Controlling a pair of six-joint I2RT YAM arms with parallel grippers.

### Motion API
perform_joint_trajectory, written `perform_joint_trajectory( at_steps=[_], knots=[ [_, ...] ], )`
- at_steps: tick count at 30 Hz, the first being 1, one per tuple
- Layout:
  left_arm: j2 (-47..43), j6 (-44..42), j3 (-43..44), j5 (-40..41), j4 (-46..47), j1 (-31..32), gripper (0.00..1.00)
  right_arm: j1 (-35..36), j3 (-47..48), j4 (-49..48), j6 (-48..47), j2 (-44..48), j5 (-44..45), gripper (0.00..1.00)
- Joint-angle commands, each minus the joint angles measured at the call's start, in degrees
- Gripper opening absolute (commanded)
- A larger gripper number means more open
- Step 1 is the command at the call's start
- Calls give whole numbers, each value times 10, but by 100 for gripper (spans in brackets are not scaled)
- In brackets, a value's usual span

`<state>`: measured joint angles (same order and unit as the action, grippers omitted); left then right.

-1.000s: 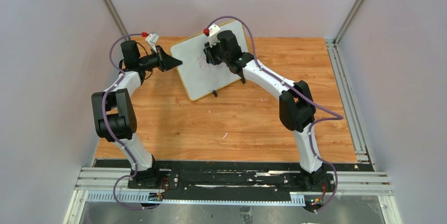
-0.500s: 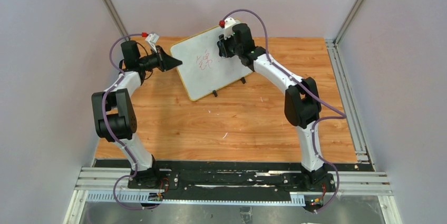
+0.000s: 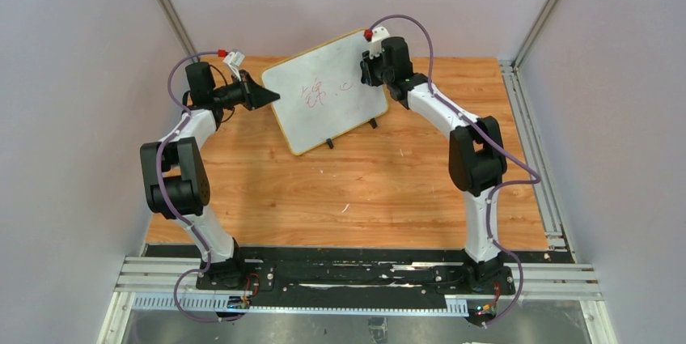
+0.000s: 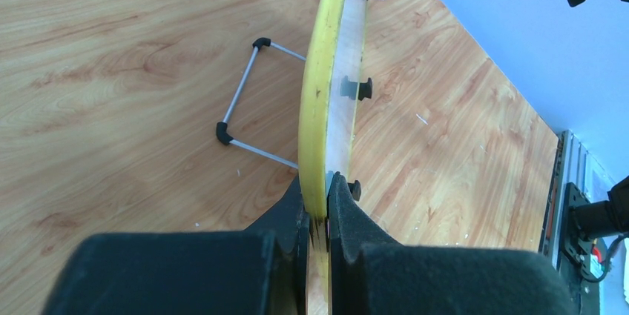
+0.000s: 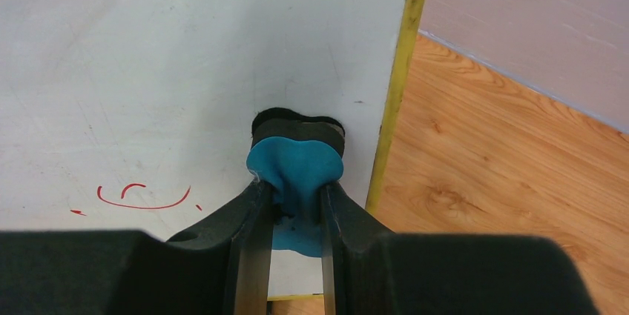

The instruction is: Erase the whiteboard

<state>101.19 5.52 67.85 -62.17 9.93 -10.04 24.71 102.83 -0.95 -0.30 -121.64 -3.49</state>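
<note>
At the far end of the desk [image 3: 364, 190] the whiteboard [image 3: 328, 89] stands, left end effector [image 4: 319, 196] clamped on its edge, right end effector [image 5: 293, 196] pinching a blue eraser [image 5: 295, 163] against it; hard pressing could twist it loose

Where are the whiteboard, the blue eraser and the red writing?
whiteboard [image 3: 321, 127]: top external view, bare white face.
blue eraser [image 5: 297, 167]: right wrist view, squeezed blue body.
red writing [image 3: 314, 95]: top external view, middle of scribble.

Light: bright, even, overhead | Shadows: faint on the table [image 3: 364, 190], dark patch on the whiteboard [image 5: 185, 48] | Sharpness: overhead view crisp; wrist views blur up close
</note>
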Motion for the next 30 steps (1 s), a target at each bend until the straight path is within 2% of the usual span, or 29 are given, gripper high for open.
perform_joint_trajectory(
  at_steps=[1,23,30],
  knots=[
    [22,-129,-16,90,-49,2,0,2,-37,-18,3,15,17,0],
    [28,-131,-16,90,-49,5,0,128,-59,-52,20,14,20,1],
    [26,-133,-18,90,-49,5,0,131,-47,-34,5,8,33,1]
  ],
)
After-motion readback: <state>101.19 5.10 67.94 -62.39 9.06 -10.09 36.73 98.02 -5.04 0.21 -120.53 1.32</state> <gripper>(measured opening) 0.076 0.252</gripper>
